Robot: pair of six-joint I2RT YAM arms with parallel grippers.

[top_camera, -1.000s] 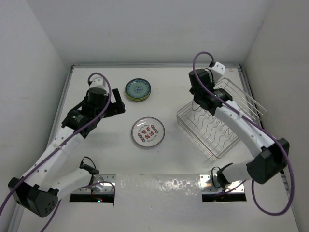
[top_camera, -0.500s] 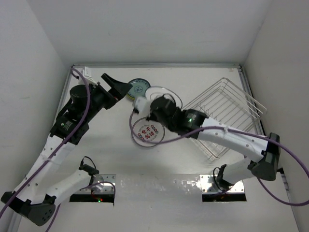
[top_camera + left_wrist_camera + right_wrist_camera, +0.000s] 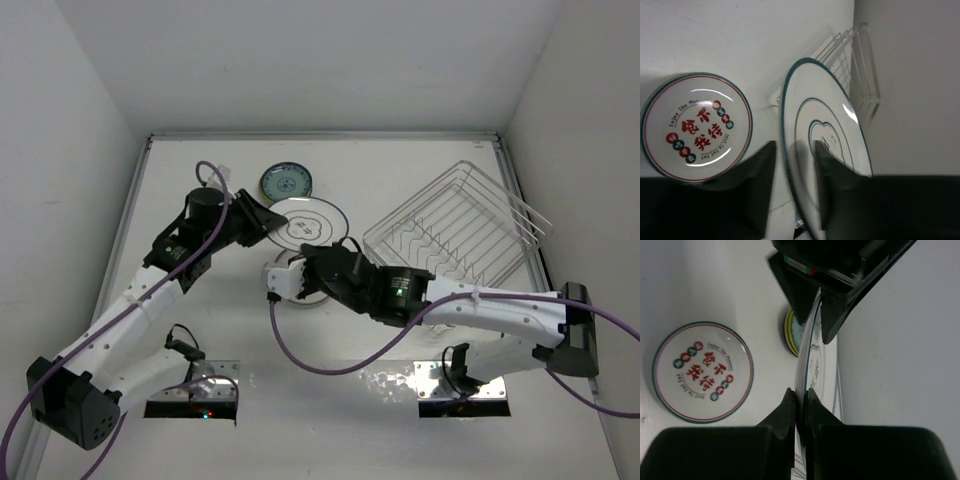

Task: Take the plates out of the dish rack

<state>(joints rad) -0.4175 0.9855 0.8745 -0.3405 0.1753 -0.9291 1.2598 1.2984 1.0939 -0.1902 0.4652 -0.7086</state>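
A large white plate [image 3: 310, 222] with dark line rings hangs tilted above the table, held at one place on its rim. My right gripper [image 3: 305, 255] [image 3: 800, 391] is shut on its near rim. My left gripper [image 3: 268, 222] [image 3: 795, 145] is closing on its left rim, one finger on each face. Below lies a white plate with red characters [image 3: 695, 127] [image 3: 702, 372], flat on the table and mostly hidden in the top view. A small stack of plates [image 3: 287, 182] with a teal-patterned one on top sits further back. The dish rack [image 3: 455, 230] at the right shows no plates.
White walls enclose the table on the left, back and right. The rack's wire rim [image 3: 850, 55] stands to the right of the held plate. Purple cables loop off both arms, and the right arm's long link [image 3: 470, 300] crosses the table in front of the rack.
My right gripper has carried the large plate from the rack leftward over the red-lettered plate. My left arm swung in, and its open jaws are closing on the plate's rim.
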